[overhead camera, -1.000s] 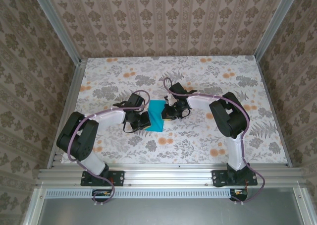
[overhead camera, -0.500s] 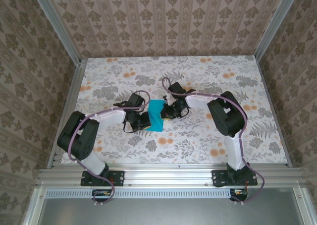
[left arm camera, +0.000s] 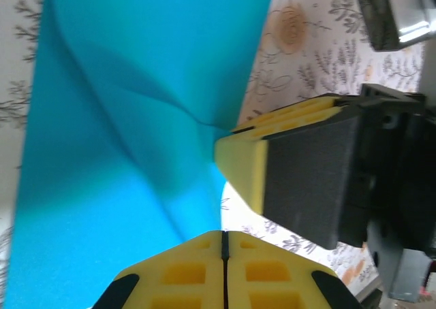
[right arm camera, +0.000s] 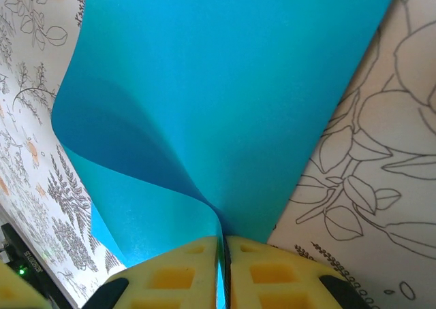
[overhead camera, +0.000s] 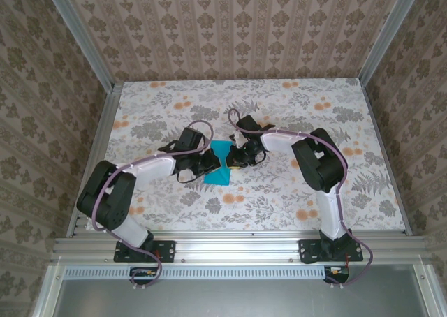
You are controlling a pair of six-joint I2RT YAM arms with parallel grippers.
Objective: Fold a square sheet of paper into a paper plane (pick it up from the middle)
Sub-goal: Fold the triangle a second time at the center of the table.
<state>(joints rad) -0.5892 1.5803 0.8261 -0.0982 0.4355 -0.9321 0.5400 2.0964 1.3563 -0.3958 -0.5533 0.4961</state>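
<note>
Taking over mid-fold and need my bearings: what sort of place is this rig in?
Likely a purpose-built robot booth, not a real room: an aluminium frame boxes in the table, the walls are wallpapered panels, with the left arm and right arm bolted to a rail at the near edge.

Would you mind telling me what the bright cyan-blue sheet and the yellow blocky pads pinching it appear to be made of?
The bright cyan-blue sheet looks like thin matte paper: it curls smoothly and holds a soft crease without glare. The yellow blocky pads look like moulded plastic or firm rubber, matte, with recessed square pockets. The look leaves open which of the two it is.
</note>
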